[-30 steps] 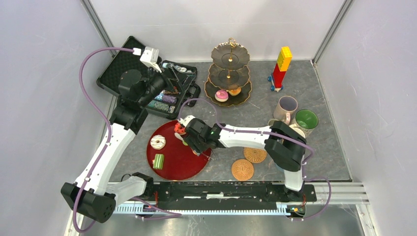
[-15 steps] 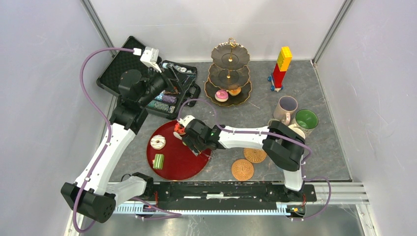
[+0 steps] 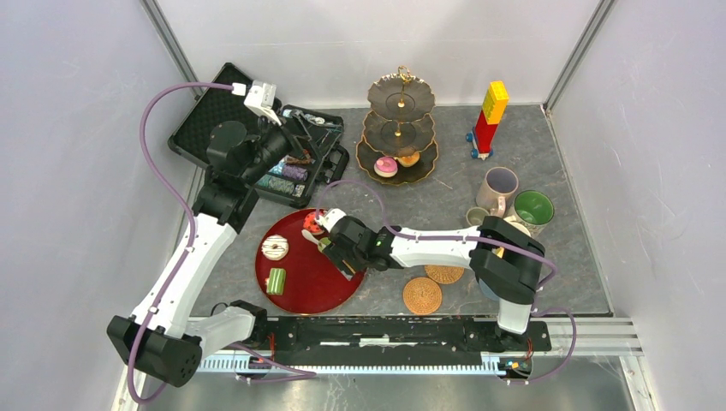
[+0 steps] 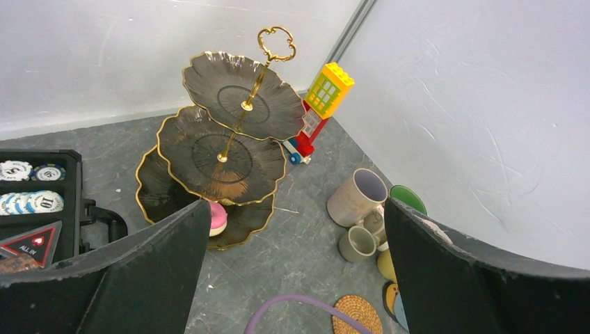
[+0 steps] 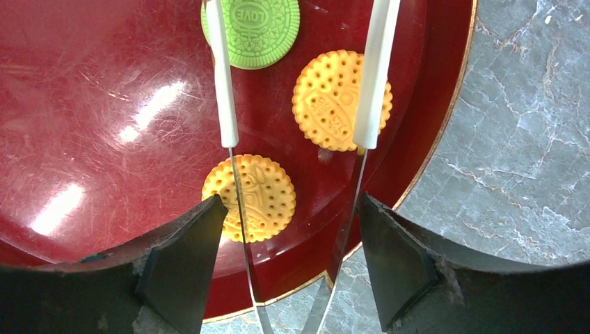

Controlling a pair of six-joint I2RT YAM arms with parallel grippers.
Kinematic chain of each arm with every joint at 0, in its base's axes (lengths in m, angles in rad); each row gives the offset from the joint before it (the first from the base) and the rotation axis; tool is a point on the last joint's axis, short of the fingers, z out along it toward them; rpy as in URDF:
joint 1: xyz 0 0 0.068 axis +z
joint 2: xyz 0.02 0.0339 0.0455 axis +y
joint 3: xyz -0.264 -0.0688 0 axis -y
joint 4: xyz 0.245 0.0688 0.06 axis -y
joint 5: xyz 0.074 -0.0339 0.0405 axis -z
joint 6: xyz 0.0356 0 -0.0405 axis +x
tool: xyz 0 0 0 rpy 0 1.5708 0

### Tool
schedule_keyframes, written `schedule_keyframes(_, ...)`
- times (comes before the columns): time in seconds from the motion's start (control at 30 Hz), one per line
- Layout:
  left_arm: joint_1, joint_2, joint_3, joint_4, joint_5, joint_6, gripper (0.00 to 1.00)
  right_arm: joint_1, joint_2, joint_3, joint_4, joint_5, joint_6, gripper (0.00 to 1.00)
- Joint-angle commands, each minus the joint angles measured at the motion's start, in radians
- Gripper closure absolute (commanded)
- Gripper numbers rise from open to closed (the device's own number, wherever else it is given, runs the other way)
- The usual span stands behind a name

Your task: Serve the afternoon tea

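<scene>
Now that the right arm's elbow has dropped toward the lower right of the overhead view, the small grey mug (image 3: 477,216) shows more fully beside the lilac mug (image 3: 498,188) and the green-lined mug (image 3: 532,208). The right gripper (image 5: 291,200) has slid slightly down-right over the red tray (image 3: 300,287). Its fingers stand wide, each against an arm of the metal tongs (image 5: 232,125). The tongs gape with nothing pinched, one white tip lying across the upper of two yellow biscuits (image 5: 334,90).

The white-iced donut (image 3: 275,247) and the green cake (image 3: 276,280) lie where they did at the tray's left. The pink donut (image 3: 385,166) sits on the bottom tier of the stand (image 3: 400,128). The left gripper (image 4: 296,204) has not budged above the poker-chip case (image 3: 205,128), spread wide and empty.
</scene>
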Motion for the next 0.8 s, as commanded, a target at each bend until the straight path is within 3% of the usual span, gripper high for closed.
schedule_keyframes(0.0, 0.003, 0.004, -0.007, 0.053, 0.035, -0.051, 0.00, 0.006, -0.026, -0.028, 0.010, -0.007, -0.023, 0.26)
schedule_keyframes(0.23, 0.002, 0.007, -0.009, 0.058, 0.037, -0.054, 0.00, 0.006, 0.014, 0.018, 0.027, -0.004, -0.039, 0.44)
schedule_keyframes(0.47, 0.003, 0.014, -0.012, 0.061, 0.040, -0.059, 0.00, 0.006, 0.026, 0.068, 0.017, 0.025, -0.048, 0.44)
schedule_keyframes(0.77, 0.002, 0.020, -0.017, 0.070, 0.045, -0.068, 0.00, 0.006, 0.077, 0.100, 0.023, 0.021, -0.057, 0.36)
